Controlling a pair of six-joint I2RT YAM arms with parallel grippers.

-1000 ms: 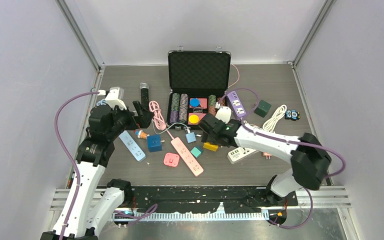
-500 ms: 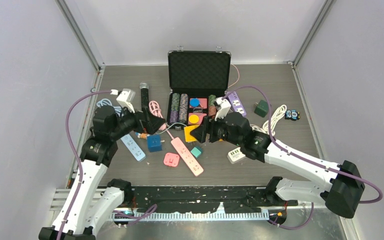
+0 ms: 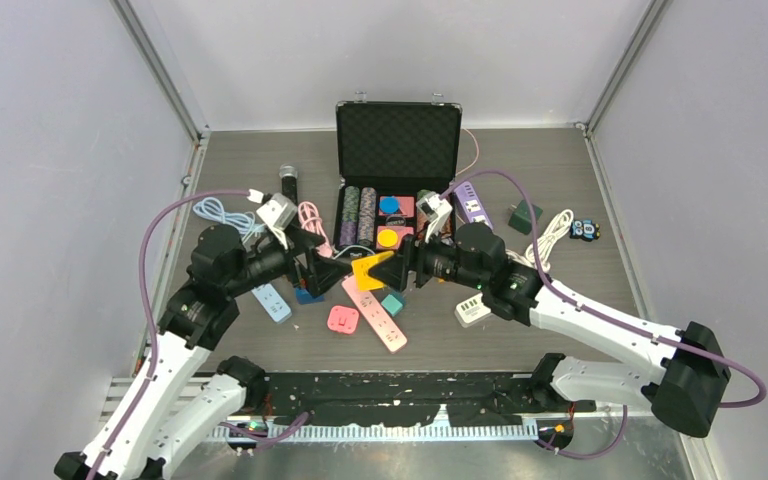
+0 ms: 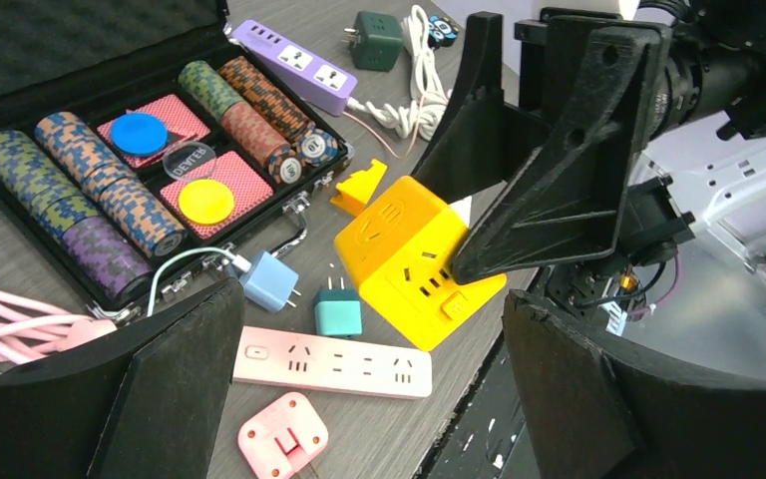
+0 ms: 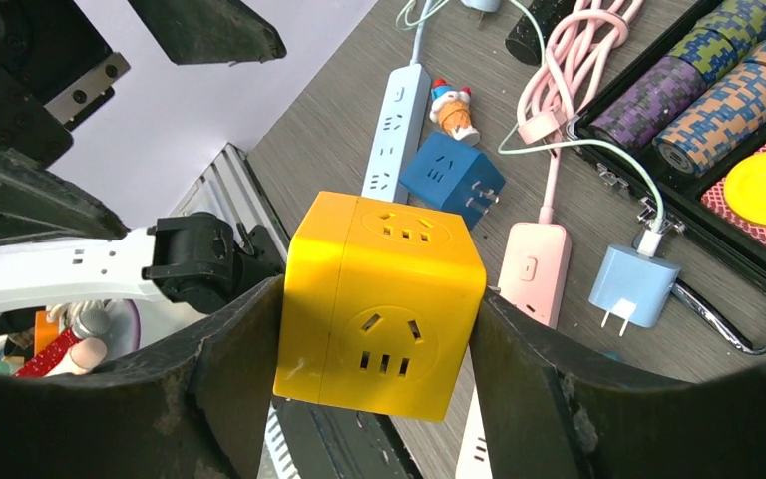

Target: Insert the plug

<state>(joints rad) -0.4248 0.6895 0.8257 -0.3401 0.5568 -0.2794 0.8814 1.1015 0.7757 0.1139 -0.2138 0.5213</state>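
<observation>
From above, the yellow socket cube (image 3: 366, 270) is seen held up off the counter (image 3: 560, 180) at mid-scene, clamped between the black fingers of the right hand (image 3: 392, 268). The left hand (image 3: 328, 268) is pointed at it from the left, fingers spread wide, nothing held; whether its tips touch the cube cannot be told. What is lost from above is supplied by the left wrist view: three-hole and two-hole outlets and a small button on the cube's faces, and on the counter beneath it a teal plug adapter (image 4: 337, 311), a pink power strip (image 4: 334, 361) and a light blue charger (image 4: 269, 281). In the open black case (image 3: 398, 140) rows of poker chips (image 4: 110, 200) are shown, and a clear disc (image 4: 191, 160) carries lettering that looks like "RUJIAO", though it is not read with certainty. Only in the right wrist view is a blue cube (image 5: 452, 180) with prongs shown plainly, beside a pale blue strip (image 5: 391, 120) and an ice-cream-cone toy (image 5: 454, 108).
</observation>
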